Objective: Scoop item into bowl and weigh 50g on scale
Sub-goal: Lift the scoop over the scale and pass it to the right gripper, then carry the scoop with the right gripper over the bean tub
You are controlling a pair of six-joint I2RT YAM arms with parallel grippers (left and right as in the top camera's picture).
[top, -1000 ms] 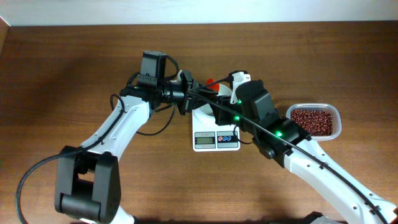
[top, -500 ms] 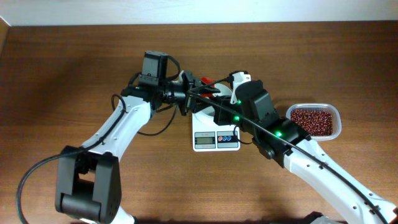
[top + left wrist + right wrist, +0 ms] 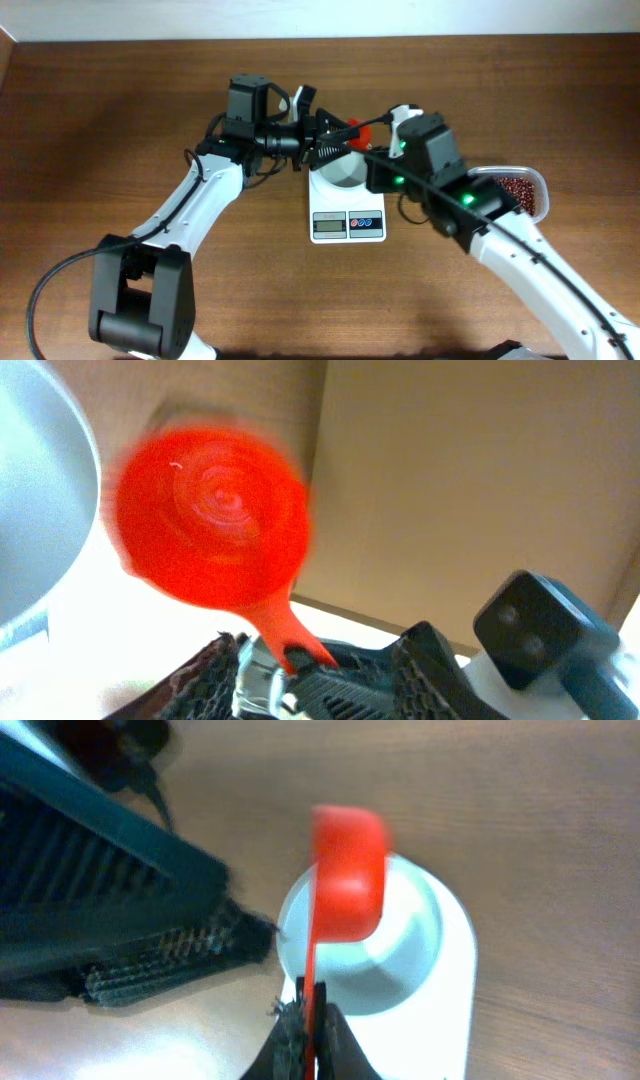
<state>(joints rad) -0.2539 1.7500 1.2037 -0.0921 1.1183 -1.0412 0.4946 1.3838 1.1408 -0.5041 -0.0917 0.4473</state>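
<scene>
R gripper [image 3: 310,1020] is pinched shut on the thin handle of the red scoop [image 3: 348,870]. In the right wrist pic the handle runs straight up from the fingers, w/ the cup at the far end, over the white bowl [image 3: 338,172]. The cup is blurry, so I can't tell if any beans are in it. The bowl sits on the scale [image 3: 348,225], mid frame in the overhead pic. I see no beans in the bowl, and the display is too small to read.

The beans [image 3: 520,188] are in a clear tub [image 3: 543,192] at the right edge of the overhead pic. That is right of the scoop and a bit lower in the frame. The R arm is much nearer to it, and part of that arm covers the tub's left side from above.

L gripper [image 3: 330,138] sits just left of the scoop, by the bowl's upper left rim. Its jaws stand apart & hold nothing I can see. It is close to the scoop, so that's the thing to watch.

My guess: next the scoop must swing right to the tub for beans, away from the L gripper. The weighing looks barely begun.
</scene>
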